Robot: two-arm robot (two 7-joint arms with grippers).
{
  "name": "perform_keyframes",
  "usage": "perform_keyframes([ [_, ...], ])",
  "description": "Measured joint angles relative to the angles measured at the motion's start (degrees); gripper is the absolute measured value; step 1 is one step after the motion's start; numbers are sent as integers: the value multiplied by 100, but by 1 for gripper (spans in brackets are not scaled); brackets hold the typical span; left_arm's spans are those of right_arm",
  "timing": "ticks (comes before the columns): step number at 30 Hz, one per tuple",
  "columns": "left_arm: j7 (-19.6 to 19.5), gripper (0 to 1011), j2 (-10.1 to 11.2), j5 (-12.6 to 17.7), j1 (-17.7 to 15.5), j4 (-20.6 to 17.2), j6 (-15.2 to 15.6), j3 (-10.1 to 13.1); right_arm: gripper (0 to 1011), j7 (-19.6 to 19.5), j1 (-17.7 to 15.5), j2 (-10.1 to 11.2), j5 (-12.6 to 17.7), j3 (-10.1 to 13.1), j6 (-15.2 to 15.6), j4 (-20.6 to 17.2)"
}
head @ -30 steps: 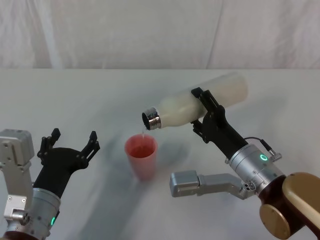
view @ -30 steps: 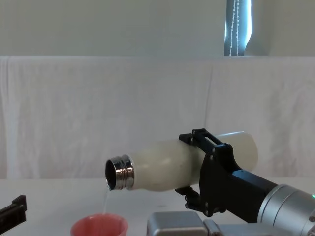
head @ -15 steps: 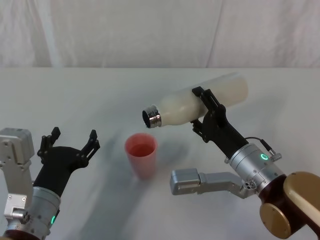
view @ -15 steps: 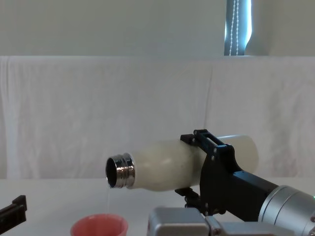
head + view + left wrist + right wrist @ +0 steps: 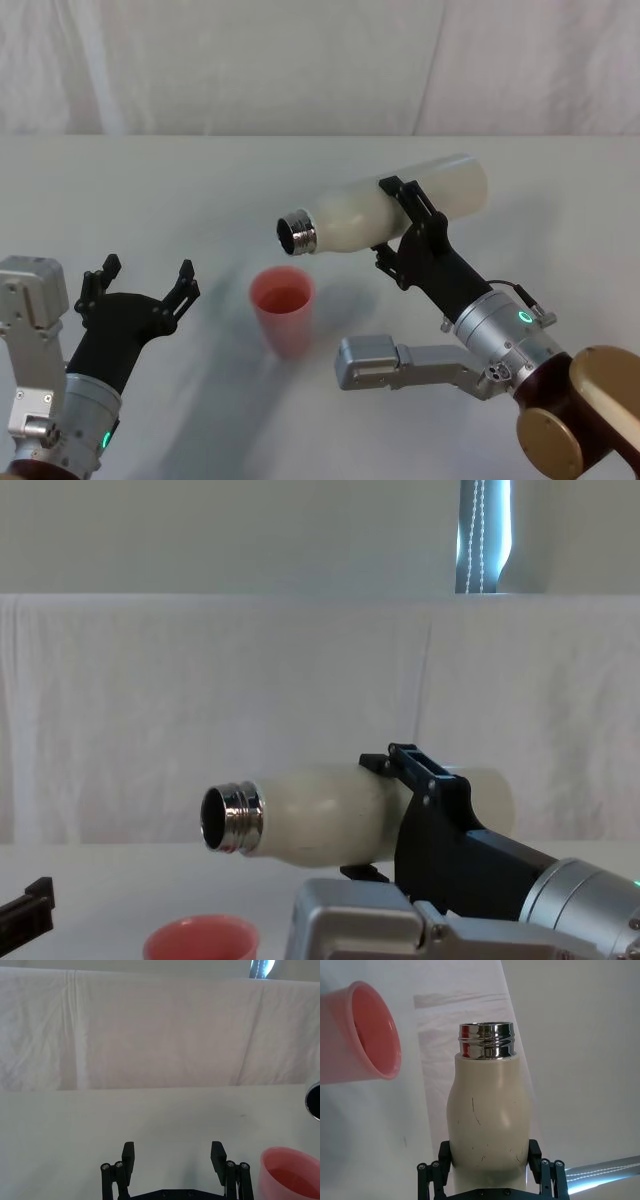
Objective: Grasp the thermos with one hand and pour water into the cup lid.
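Thermos: the tall cream-white bottle with a shiny threaded steel neck [image 5: 385,206] hangs in the air, lying almost level, its open mouth pointing toward the robot's left and sitting above and just behind the cup; no stream shows at the mouth.
Right gripper: the black two-fingered right gripper [image 5: 410,222] on its silver-grey arm has its jaws clamped around the bottle's middle, one finger on each side in the right wrist view.
Cup lid: the small round salmon-pink cup [image 5: 283,310] stands upright on the pale surface [image 5: 200,190], below the steel neck; its inside looks wet or part-filled, though the level is hard to read.
Left gripper: the black left gripper [image 5: 137,297] waits near the cup on the robot's left, jaws spread wide and holding nothing.
Progress: grasp done, pour apparently finished or paused. Probably left: righting the bottle and setting it down.
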Motion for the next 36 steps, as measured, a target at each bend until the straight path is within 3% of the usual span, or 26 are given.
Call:
perform_keyframes([
  [16, 0, 1001, 0, 0, 0, 0, 0, 0, 951, 74, -146, -43, 390, 157, -237, -184],
  [30, 0, 1001, 0, 0, 0, 0, 0, 0, 951, 250, -366, -113, 1039, 478, -480, -436],
  [36, 0, 1001, 0, 0, 0, 0, 0, 0, 951, 363, -474, -219, 1475, 659, -657, -468],
])
